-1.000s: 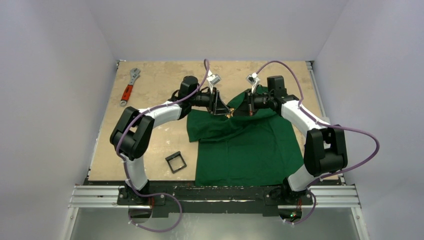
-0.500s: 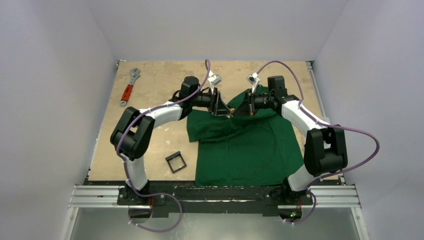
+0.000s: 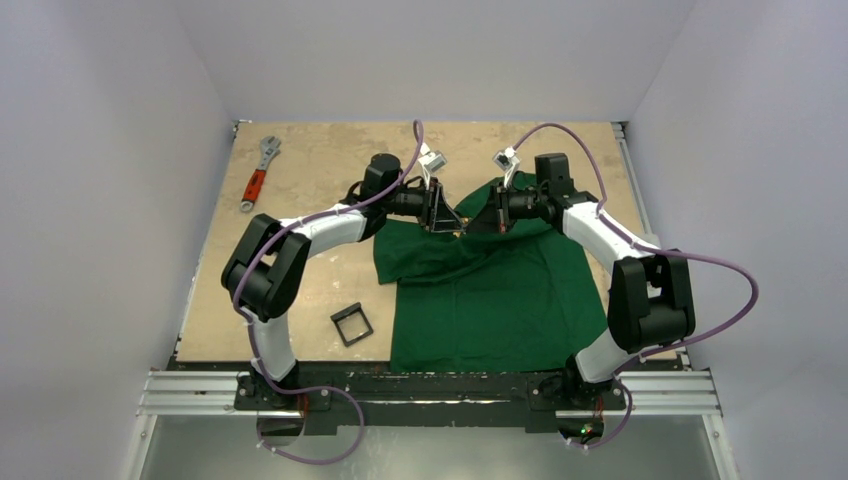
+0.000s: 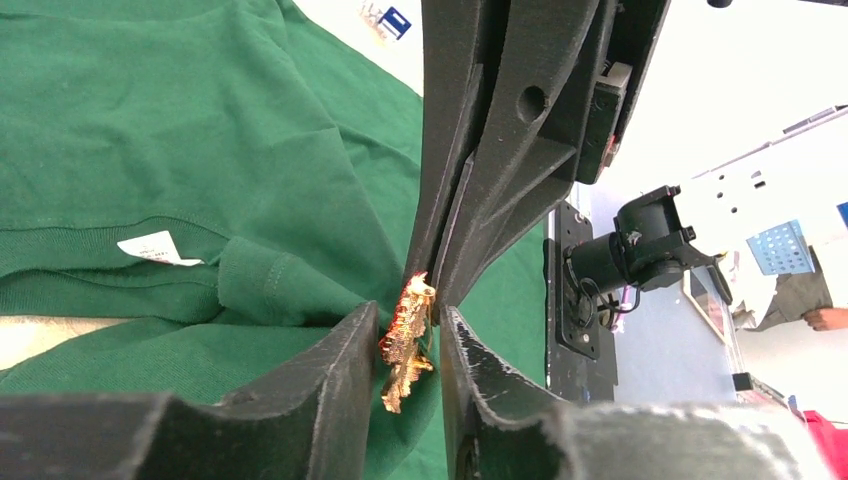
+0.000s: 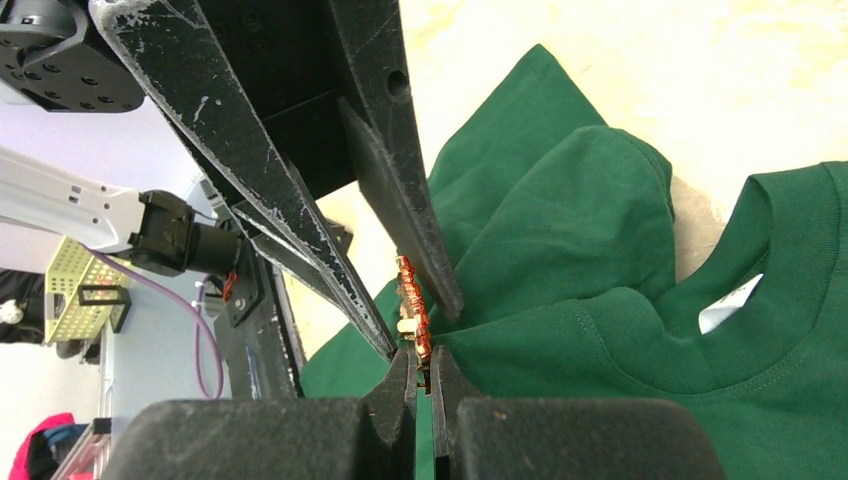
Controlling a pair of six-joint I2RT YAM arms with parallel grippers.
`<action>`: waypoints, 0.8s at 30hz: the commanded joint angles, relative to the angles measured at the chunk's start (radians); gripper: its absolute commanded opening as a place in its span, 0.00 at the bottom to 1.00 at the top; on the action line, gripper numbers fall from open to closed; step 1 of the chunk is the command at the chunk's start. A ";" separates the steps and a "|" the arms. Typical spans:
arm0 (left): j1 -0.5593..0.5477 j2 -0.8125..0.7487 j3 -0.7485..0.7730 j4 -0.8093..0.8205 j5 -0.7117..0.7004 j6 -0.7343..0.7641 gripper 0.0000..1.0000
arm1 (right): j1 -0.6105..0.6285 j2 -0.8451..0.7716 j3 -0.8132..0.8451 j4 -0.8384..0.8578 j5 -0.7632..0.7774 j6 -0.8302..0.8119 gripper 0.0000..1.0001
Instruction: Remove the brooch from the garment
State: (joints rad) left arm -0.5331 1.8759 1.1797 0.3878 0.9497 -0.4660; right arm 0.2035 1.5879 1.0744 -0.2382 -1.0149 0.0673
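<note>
You have got the brooch off. It is in the air, above the shirt. Your left gripper has a finger on each side of it, close in, but you cannot tell if it pinches. Your right gripper is squeezed tight right by it. Pulling it off is already done.
</note>
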 commanded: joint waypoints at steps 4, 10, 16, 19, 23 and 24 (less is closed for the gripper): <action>-0.010 -0.014 0.051 -0.137 -0.138 0.115 0.18 | 0.000 -0.053 -0.020 0.048 -0.034 -0.011 0.00; -0.011 -0.013 0.063 -0.193 -0.169 0.131 0.10 | 0.000 -0.065 -0.028 0.059 -0.033 -0.011 0.00; -0.010 -0.024 0.026 -0.064 -0.094 0.057 0.37 | 0.000 -0.064 -0.031 0.063 -0.020 -0.012 0.00; -0.004 -0.038 0.006 -0.022 -0.062 0.030 0.46 | 0.000 -0.069 -0.035 0.059 0.029 -0.024 0.00; 0.010 -0.069 -0.009 -0.023 -0.057 0.053 0.52 | 0.000 -0.080 -0.044 0.070 0.100 -0.048 0.00; 0.015 -0.076 -0.011 -0.037 -0.059 0.067 0.54 | 0.000 -0.083 -0.047 0.079 0.115 -0.048 0.00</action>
State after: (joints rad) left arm -0.5411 1.8721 1.1805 0.3065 0.8738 -0.4252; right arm 0.2008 1.5589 1.0382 -0.2066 -0.9581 0.0471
